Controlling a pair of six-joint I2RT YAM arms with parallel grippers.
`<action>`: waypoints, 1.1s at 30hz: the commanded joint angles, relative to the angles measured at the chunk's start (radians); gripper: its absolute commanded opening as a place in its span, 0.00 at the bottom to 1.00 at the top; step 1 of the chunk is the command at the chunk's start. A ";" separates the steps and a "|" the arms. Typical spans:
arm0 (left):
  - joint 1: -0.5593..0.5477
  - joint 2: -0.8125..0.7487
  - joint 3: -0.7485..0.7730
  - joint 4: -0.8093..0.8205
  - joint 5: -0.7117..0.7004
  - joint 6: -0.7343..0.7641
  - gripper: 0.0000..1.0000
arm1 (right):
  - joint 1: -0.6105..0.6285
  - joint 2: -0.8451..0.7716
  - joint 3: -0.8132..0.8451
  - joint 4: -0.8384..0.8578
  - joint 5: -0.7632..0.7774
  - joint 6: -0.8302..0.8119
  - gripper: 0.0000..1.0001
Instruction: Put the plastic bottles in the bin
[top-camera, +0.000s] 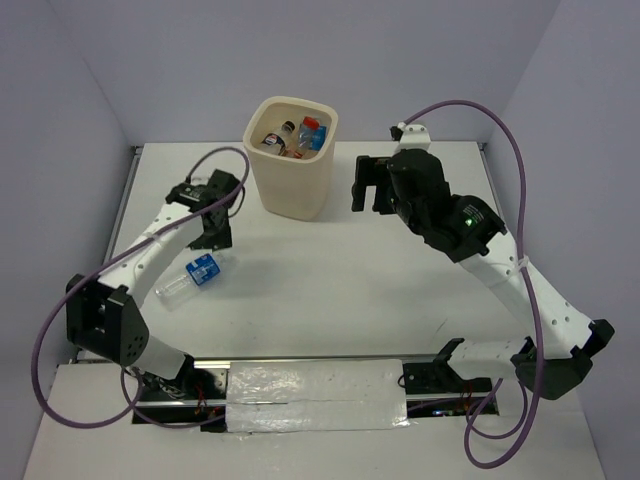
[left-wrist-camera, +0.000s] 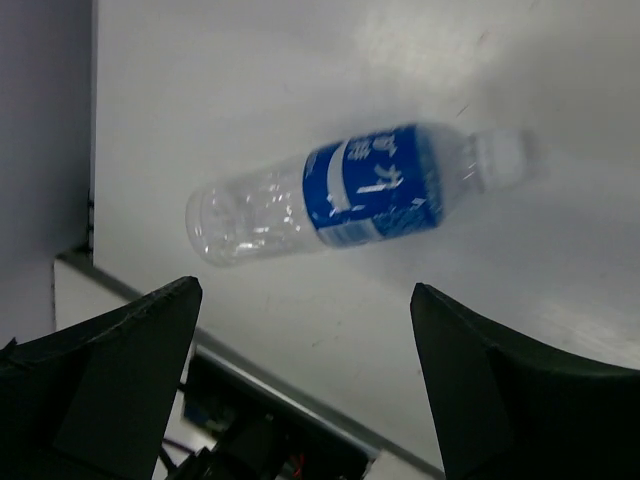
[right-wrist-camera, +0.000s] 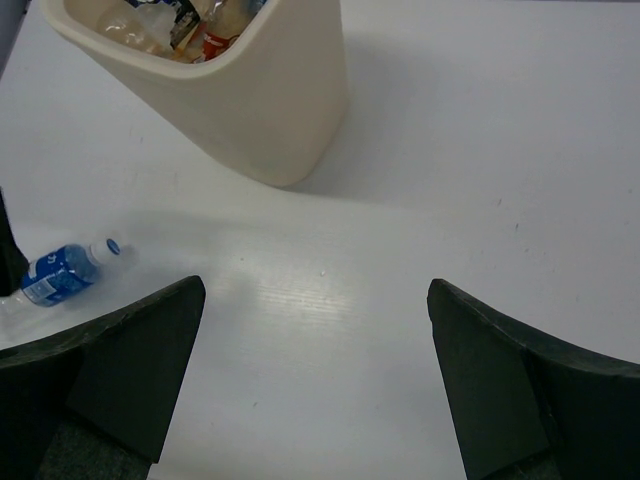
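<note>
A clear plastic bottle with a blue label (top-camera: 193, 275) lies on its side on the white table at the left. It also shows in the left wrist view (left-wrist-camera: 350, 195) and in the right wrist view (right-wrist-camera: 60, 275). My left gripper (top-camera: 212, 232) hangs open and empty just above and behind it. The cream bin (top-camera: 291, 170) stands at the back centre and holds several bottles, one blue-labelled (top-camera: 312, 134), one black-capped (top-camera: 286, 129). It shows in the right wrist view too (right-wrist-camera: 270, 110). My right gripper (top-camera: 366, 186) is open and empty, to the right of the bin.
Purple cables loop over both arms (top-camera: 470, 110). A strip of silver tape (top-camera: 315, 395) covers the near rail between the arm bases. The table's left edge (top-camera: 128, 190) runs close to the left arm.
</note>
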 joint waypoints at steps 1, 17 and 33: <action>-0.005 -0.024 -0.078 -0.104 -0.047 -0.166 0.99 | -0.003 -0.004 0.001 0.059 -0.018 0.018 1.00; -0.059 0.219 -0.090 -0.072 -0.032 -0.038 0.99 | -0.003 -0.031 -0.030 0.065 -0.030 0.021 1.00; -0.073 0.429 -0.049 -0.055 -0.187 -0.105 0.99 | -0.001 -0.011 -0.017 0.050 -0.042 0.013 1.00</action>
